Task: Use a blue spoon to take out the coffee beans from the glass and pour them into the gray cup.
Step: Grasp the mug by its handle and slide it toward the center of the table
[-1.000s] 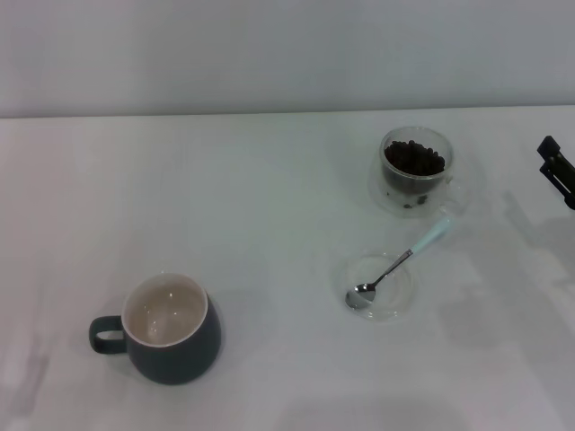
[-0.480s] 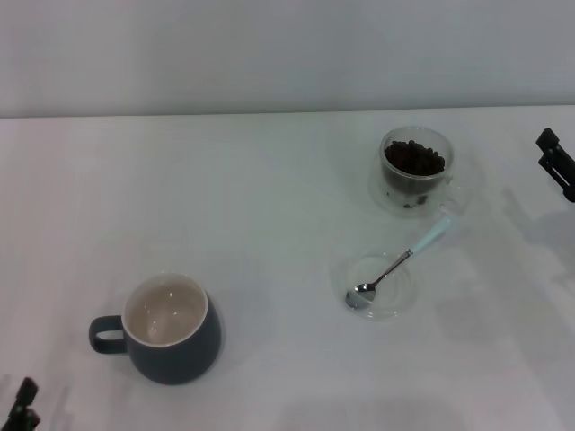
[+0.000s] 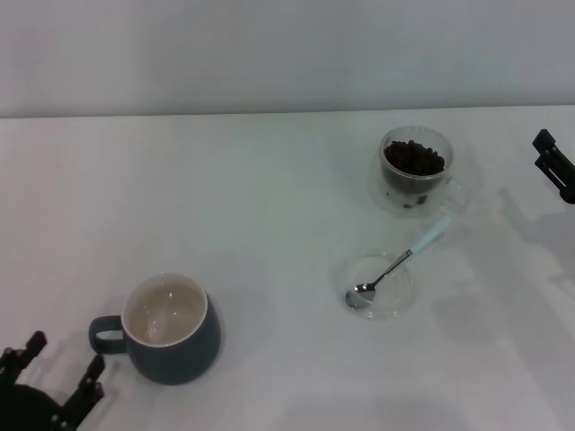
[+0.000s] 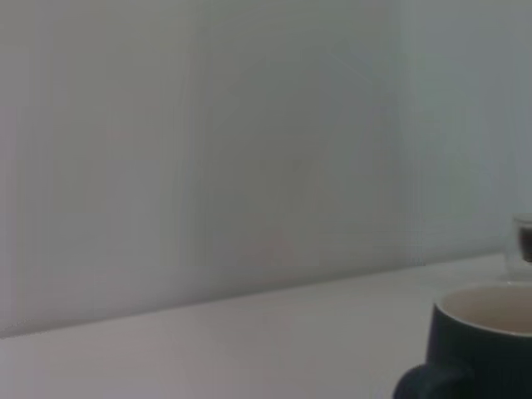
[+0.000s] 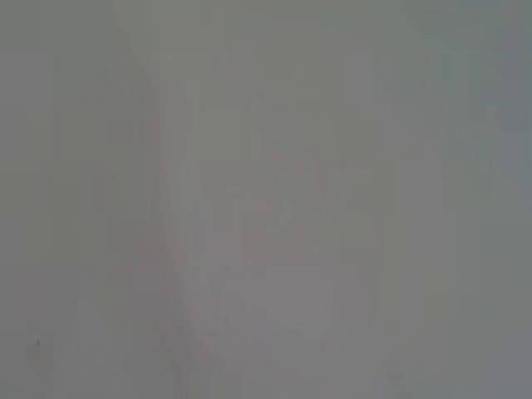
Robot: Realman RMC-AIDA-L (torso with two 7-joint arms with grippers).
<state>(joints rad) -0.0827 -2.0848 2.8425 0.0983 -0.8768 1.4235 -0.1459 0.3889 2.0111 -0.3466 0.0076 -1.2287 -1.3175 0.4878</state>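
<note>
The blue spoon (image 3: pixel 400 260) lies with its metal bowl in a flat clear saucer (image 3: pixel 402 296) and its pale blue handle pointing toward the glass (image 3: pixel 415 184). The glass holds a heap of coffee beans (image 3: pixel 414 158) at the back right. The gray cup (image 3: pixel 171 330) stands empty at the front left, handle to the left; it also shows in the left wrist view (image 4: pixel 482 349). My left gripper (image 3: pixel 63 355) is open and empty, just left of the cup's handle. My right gripper (image 3: pixel 552 162) is at the right edge, right of the glass.
The white table (image 3: pixel 269 206) runs back to a plain grey wall. In the left wrist view the glass (image 4: pixel 524 245) shows at the edge beyond the cup. The right wrist view shows only a blank grey surface.
My left gripper has come up into view at the front left corner, closing in beside the cup's handle. My right gripper has stayed put at the right edge.
</note>
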